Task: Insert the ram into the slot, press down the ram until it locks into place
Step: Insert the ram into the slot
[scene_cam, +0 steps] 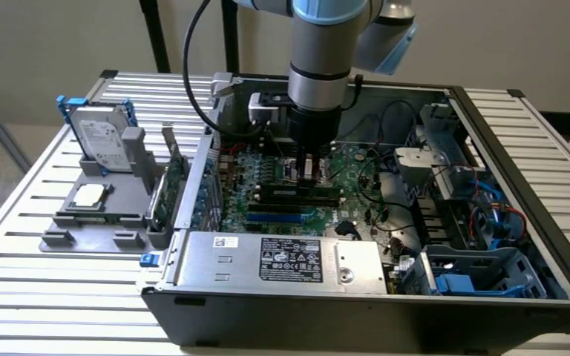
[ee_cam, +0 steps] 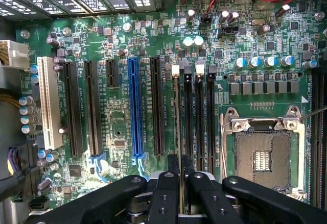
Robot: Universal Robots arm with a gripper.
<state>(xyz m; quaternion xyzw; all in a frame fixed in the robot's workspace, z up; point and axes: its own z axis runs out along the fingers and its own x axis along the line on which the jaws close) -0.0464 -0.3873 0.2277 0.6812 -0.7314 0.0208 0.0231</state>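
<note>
Reaching down into the open computer case [scene_cam: 364,315], the arm in the exterior view puts its gripper [scene_cam: 310,176] over the middle of the green motherboard [scene_cam: 265,167]. Just under the fingertips lies a long dark bar that I take to be the ram [scene_cam: 285,193], its long axis running across from the exterior view's left to its right. The fingers stand close together on it, near the bar's middle. Whether its lower edge is seated cannot be made out from this side. On the slatted counter [scene_cam: 27,297] to the exterior view's left sits a grey fixture [scene_cam: 92,219] with a hard drive [scene_cam: 102,137] propped in it, well apart from the work.

Looking from the wrist view, the gripper [ee_cam: 180,165] is narrow: its two black fingers [ee_cam: 173,165] nearly meet, with a thin strip between them. That strip is the ram [ee_cam: 178,117] seen edge-on. It runs straight out from the fingers toward a pale end clip, lined up along the slot [ee_cam: 176,71]. This is the memory socket nearest the blue slot [ee_cam: 134,106]; three like sockets [ee_cam: 199,117] lie parallel beside it, and beyond them is the square processor socket [ee_cam: 264,157].

So the ram lies directly below the gripper, its length parallel to the slot and over it, not skewed. By my reading the push needed is straight down. I cannot tell whether the end clips have closed.
</note>
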